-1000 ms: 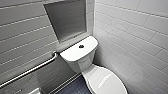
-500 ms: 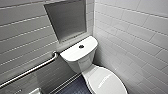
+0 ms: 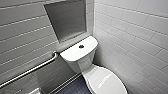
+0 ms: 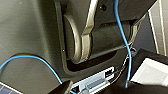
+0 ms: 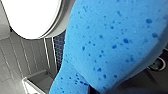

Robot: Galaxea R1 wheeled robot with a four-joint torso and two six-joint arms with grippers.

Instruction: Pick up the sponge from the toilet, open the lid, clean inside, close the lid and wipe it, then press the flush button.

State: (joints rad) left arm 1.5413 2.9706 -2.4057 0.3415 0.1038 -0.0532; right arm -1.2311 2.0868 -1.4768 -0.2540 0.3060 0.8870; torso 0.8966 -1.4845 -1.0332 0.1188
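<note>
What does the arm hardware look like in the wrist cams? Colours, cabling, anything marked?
Left wrist view: a matte dark grey moulded shell, a pale metal bar with a bend in it, bright blue cables looping across, and a light panel with what look like ports. Right wrist view: a dark plate with a round fitting. No readable markings.

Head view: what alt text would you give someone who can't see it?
A white toilet stands in a corner of grey tiled walls, lid shut, with a dark flush button on its tank. A metal grab bar runs along the left wall, and a recessed niche sits above the tank.
</note>
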